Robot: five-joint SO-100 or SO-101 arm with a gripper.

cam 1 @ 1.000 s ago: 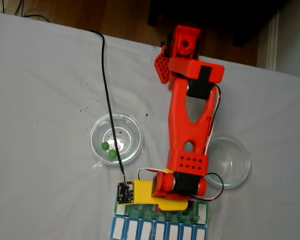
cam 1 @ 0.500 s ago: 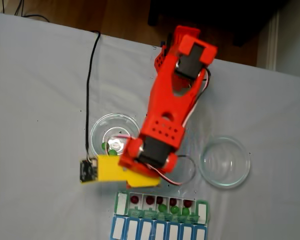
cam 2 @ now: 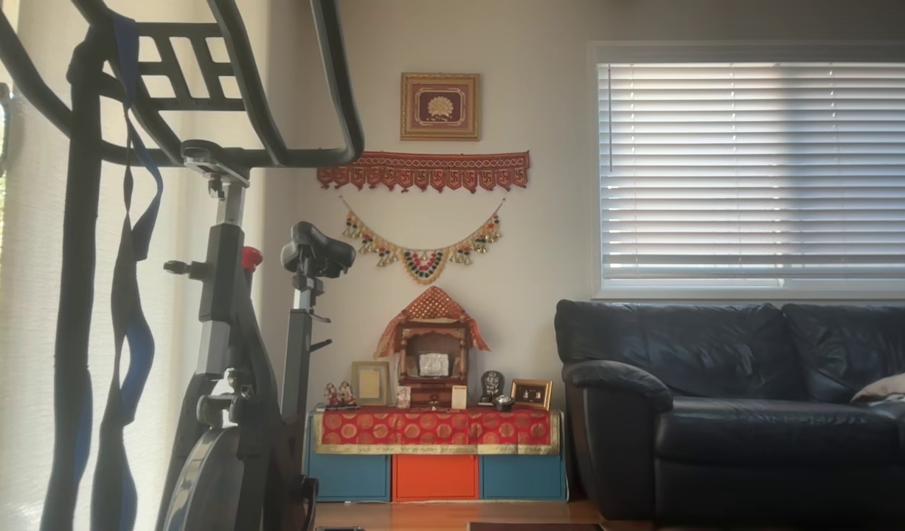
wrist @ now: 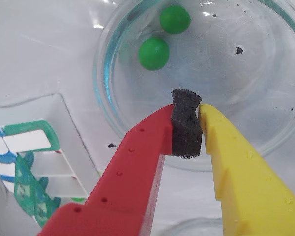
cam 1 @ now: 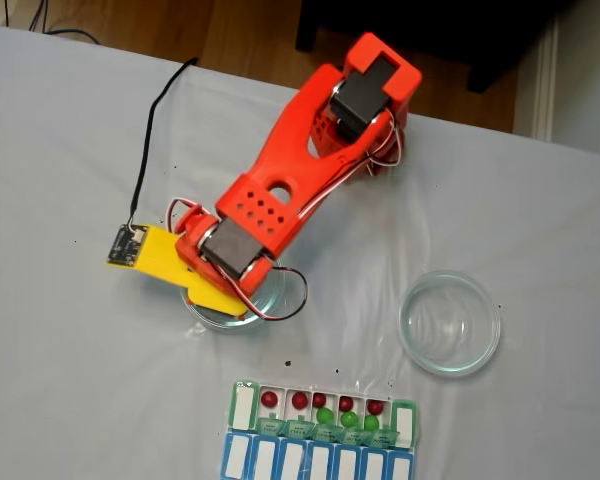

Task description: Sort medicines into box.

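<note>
we see the bench (cam 1: 70, 150), the arm (cam 1: 280, 185), two glass dishes, the left dish (wrist: 280, 123) and the right, empty one (cam 1: 450, 323), and the box (cam 1: 323, 410) at the near edge. our gripper (wrist: 187, 129), closed on only its foam pad, hangs over the left dish. two green balls (wrist: 154, 53) lie beyond its tip, up-left in the wrist view. the box holds roughly five red and three green.

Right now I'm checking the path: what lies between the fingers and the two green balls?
Nothing: in the wrist view, bare glass dish floor separates the gripper from the green balls.
</note>
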